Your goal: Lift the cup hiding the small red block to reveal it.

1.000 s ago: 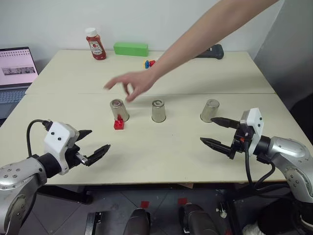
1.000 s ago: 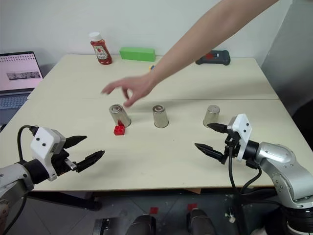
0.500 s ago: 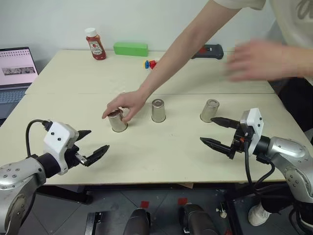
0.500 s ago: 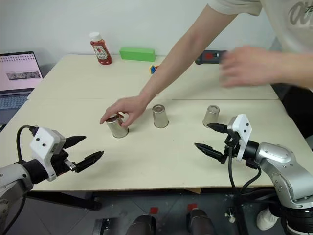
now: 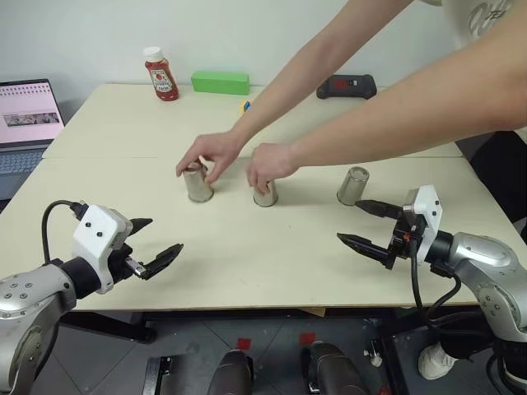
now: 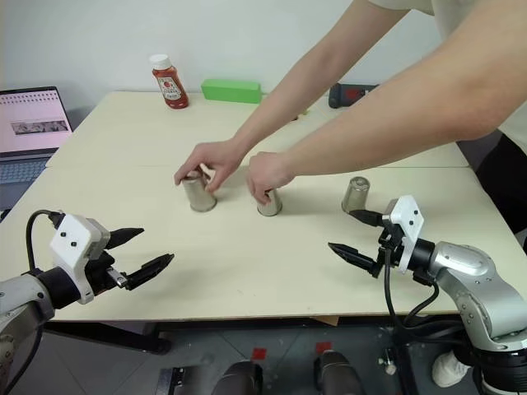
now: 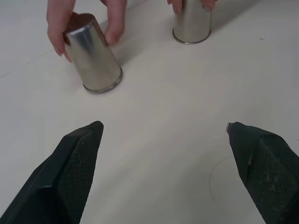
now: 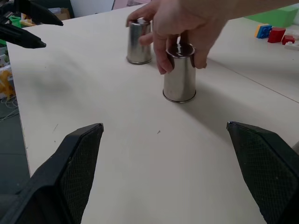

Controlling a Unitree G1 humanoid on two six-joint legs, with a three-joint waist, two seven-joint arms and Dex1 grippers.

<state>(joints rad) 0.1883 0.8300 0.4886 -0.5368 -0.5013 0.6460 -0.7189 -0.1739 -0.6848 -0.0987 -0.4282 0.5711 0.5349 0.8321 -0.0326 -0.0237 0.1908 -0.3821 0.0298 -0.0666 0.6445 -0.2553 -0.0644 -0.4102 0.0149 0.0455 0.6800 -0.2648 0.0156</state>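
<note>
Left eye view first: three steel cups stand in a row on the table (image 5: 272, 247), and a person has a hand on two of them, one hand (image 5: 210, 155) on the left cup (image 5: 198, 183), the other hand (image 5: 270, 164) on the middle cup (image 5: 264, 194); the right cup (image 5: 353, 185) stands apart, untouched. The left gripper (image 5: 152, 244) hovers spread, well short of the left cup, and the right gripper (image 5: 364, 225) hangs just as wide, near the right cup, holding nothing. Right eye view tells the same, with no small red block to be seen, so I judge it sits under some cup, which one I cannot tell. Left wrist view looks between open black fingers (image 7: 74, 163) at the left cup, tilted under the person's fingertips. Right wrist view frames the middle cup. Nothing is lifted yet; the whole task is left.
</note>
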